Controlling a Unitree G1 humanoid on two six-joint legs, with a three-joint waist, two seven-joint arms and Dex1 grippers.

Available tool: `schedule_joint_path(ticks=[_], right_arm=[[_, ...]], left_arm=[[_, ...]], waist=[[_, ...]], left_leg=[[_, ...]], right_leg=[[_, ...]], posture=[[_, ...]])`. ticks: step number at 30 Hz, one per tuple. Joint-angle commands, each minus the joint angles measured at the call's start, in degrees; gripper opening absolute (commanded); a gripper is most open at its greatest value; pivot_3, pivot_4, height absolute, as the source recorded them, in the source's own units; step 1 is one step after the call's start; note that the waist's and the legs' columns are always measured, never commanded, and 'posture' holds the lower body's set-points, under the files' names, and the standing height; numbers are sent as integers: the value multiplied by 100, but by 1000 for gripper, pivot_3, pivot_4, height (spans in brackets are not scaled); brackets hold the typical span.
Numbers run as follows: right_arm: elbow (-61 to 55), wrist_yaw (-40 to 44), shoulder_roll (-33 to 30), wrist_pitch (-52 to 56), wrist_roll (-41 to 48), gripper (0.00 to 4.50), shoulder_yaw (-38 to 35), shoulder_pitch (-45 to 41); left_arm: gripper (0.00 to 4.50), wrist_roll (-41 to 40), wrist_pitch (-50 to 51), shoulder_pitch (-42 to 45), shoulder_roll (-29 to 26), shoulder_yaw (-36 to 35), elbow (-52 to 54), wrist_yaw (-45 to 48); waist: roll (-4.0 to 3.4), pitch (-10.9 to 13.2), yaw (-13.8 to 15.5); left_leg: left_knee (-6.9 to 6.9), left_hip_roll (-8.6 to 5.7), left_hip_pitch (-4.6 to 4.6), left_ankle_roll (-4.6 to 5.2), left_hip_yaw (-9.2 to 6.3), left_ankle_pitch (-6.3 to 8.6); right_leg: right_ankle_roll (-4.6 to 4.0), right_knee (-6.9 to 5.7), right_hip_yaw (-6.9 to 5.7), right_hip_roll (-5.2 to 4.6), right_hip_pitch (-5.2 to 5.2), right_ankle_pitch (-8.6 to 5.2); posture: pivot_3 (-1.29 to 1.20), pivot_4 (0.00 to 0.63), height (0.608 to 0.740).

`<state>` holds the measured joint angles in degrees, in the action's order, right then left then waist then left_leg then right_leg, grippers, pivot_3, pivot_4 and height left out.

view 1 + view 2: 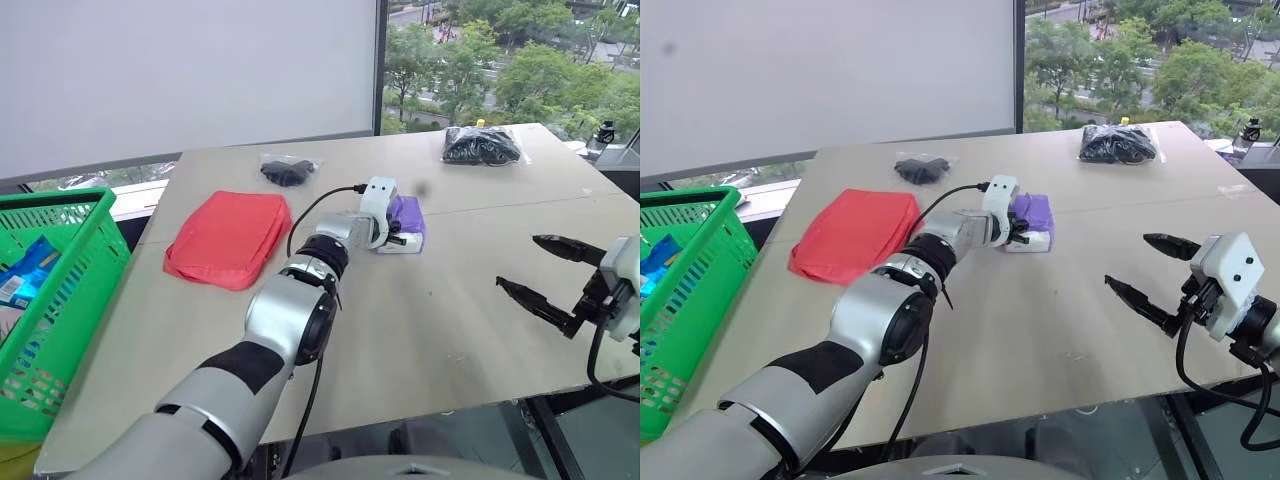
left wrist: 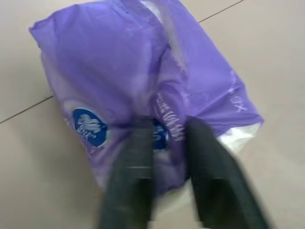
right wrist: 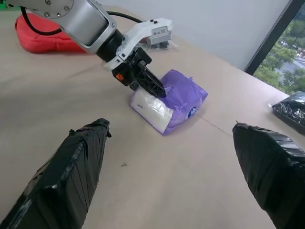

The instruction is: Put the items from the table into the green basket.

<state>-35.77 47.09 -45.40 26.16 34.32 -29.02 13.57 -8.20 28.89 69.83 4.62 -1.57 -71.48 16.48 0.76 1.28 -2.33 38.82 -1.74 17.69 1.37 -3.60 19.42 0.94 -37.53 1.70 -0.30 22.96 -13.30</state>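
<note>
A: The left gripper (image 2: 164, 143) is clamped on the soft purple tissue pack (image 2: 143, 81), mid-table (image 1: 450, 330); a blue round logo is seen, its lettering unreadable.

B: The right gripper (image 1: 545, 275) is held wide open, near right. The red fabric pouch (image 1: 228, 238) lies left; the green lattice basket (image 1: 60, 310) is cut off far left.

Around the right gripper (image 1: 548, 277), which hangs with fingers spread wide, the table (image 1: 450, 330) is bare on every side. Ahead of it the left gripper (image 3: 151, 86), pinched onto the purple pack (image 3: 178, 98), blocks the direct line toward the red pouch (image 1: 228, 238). Beyond the pack, two bags of black objects (image 1: 482, 145) (image 1: 288, 171) lie well apart, with open tabletop between.
</note>
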Motion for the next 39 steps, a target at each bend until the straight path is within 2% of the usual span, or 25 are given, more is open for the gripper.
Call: schedule_joint_path(ticks=[1, 5, 8, 11, 14, 17, 21, 26, 28, 34, 39], right_arm=[[-36, 9, -20, -178, 30, 4500, 229, -404], [43, -19, 10, -129, 96, 4500, 773, -1105], [154, -271, 14, 311, 131, 4500, 1331, -1924], [311, -92, 103, 358, 234, 4500, 1758, -2581], [553, 211, 302, 175, 299, 4500, 2112, -3141], [874, 460, 543, 43, 347, 4500, 2349, -3602], [1253, 738, 853, -80, 365, 4500, 2596, -4071], [1488, 1052, 1154, -209, 458, 4500, 2798, -4411], [1502, 1099, 1302, -210, 540, 4500, 2812, -4500], [1452, 1306, 1451, -260, 527, 4500, 2948, -4559], [1476, 1382, 1384, -246, 527, 4500, 2933, -4563]], left_arm=[[141, -111, 17, -139, -133, -206, 239, 301], [141, -363, 524, -513, -479, -338, 1460, 771], [141, -716, 1376, -1356, -901, -544, 3645, 732], [141, -923, 2041, -2076, -1321, -788, 5492, 482], [141, -947, 2331, -2554, -1704, -1060, 6735, 157], [141, -889, 2362, -2755, -2069, -1209, 7483, -33], [141, -549, 2046, -2786, -2799, -1252, 7960, -206], [141, 134, 1725, -2760, -3776, -1562, 8045, -791], [141, 373, 1630, -2814, -3997, -1786, 7961, -1129], [141, 721, 1722, -2964, -4206, -2372, 7897, -1814], [141, 563, 1860, -2888, -4124, -2734, 7614, -1932]], waist=[[-2, 2, -8], [-18, 15, -45], [-20, 27, -65], [-2, 41, -96], [9, 46, 57], [12, 47, 284], [22, 48, 565], [37, 41, 835], [40, 39, 886], [50, 34, 1118], [66, 24, 1310]], left_leg=[[0, 0, -1, 0, 1, 0], [-5, 4, -3, -2, 7, -1], [-15, 24, 4, -28, 12, -15], [-25, 33, 23, -32, 11, -16], [-28, 34, 21, -34, 5, -16], [-32, 23, 27, -34, -2, -15], [-31, 2, 34, -33, -20, -15], [-30, -4, 60, -34, -57, -16], [-23, -6, 113, -43, -69, -21], [-25, -14, 124, -43, -78, -22], [-19, -17, 127, -47, -97, -24]], right_leg=[[0, -1, 3, 0, 0, 0], [0, -12, 17, 10, 11, 0], [-24, -21, 40, 15, 32, 13], [-29, -34, 74, 1, 78, 16], [-35, -37, 74, 0, 113, 20], [-35, -34, 63, -17, 120, 21], [-33, -31, 44, -38, 121, 22], [-36, -20, 0, -52, 132, 21], [-42, -27, -12, -54, 184, 25], [-43, -27, -25, -64, 192, 26], [-43, -28, -52, -70, 184, 26]], posture=[[-143, 0, 740], [-95, 0, 740], [-52, 0, 740], [-7, 0, 740], [61, 0, 740], [105, 0, 740], [180, 0, 740], [221, 0, 740], [237, 0, 740], [267, 0, 740], [274, 0, 740]])
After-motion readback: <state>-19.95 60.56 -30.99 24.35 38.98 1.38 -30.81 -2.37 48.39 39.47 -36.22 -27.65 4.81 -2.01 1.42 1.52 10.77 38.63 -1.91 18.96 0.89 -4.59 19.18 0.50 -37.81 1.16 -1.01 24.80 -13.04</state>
